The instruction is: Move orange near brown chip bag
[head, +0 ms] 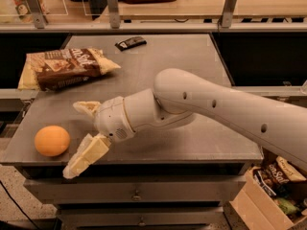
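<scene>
The orange (52,141) sits near the front left corner of the grey table (192,66). The brown chip bag (66,68), dark brown with cream-yellow ends, lies flat at the table's back left. My gripper (76,138) is open, its two cream fingers (86,155) spread, just to the right of the orange and not touching it. The white arm reaches in from the right across the table's front half.
A small flat black wrapper (130,43) lies at the back of the table. A cardboard box (273,186) with snack bags stands on the floor at the lower right. A shelf with rails runs behind the table. The orange is close to the front edge.
</scene>
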You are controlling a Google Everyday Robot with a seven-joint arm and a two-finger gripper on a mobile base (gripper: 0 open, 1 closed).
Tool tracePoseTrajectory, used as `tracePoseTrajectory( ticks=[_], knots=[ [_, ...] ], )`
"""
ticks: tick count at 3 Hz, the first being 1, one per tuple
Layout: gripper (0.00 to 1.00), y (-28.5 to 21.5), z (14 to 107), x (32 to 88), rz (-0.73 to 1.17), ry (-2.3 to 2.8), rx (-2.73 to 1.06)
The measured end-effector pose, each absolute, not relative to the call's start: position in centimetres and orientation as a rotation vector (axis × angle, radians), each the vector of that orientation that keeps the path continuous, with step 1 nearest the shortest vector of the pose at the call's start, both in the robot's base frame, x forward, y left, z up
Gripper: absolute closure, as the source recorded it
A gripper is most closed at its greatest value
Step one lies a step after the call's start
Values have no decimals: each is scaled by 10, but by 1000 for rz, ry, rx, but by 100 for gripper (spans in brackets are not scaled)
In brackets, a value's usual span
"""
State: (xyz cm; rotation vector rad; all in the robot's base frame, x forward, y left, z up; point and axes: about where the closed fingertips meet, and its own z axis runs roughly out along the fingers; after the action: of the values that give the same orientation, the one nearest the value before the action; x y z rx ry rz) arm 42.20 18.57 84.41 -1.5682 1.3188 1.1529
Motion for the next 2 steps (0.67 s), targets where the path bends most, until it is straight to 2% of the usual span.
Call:
tracePoseTrajectory(
  ticks=[1,2],
  knots=[
    [16,189,843,417,1150,1367,-1521],
    [41,199,845,413,1162,1385,-1497]
  ],
)
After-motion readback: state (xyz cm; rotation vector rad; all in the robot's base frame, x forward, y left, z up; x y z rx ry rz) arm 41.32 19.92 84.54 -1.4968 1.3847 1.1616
